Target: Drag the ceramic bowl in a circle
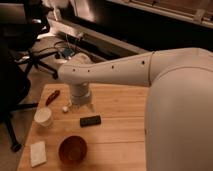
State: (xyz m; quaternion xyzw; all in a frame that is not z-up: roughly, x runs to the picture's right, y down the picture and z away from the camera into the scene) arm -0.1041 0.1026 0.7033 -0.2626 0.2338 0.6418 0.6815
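The ceramic bowl point(73, 149) is round, glossy and reddish-brown with a darker inside. It sits near the front edge of the wooden table point(120, 135), left of centre. My gripper point(81, 104) hangs from the white arm point(115, 72) over the far left part of the table. It is well behind the bowl and apart from it.
A small white cup point(44, 117) stands left of the bowl and behind it. A black flat object point(90, 120) lies between gripper and bowl. A white pad point(38, 152) lies at the front left, a red tool point(52, 96) at the far left, and a small white bit point(65, 108) by the gripper. Office chairs and cables are beyond the table.
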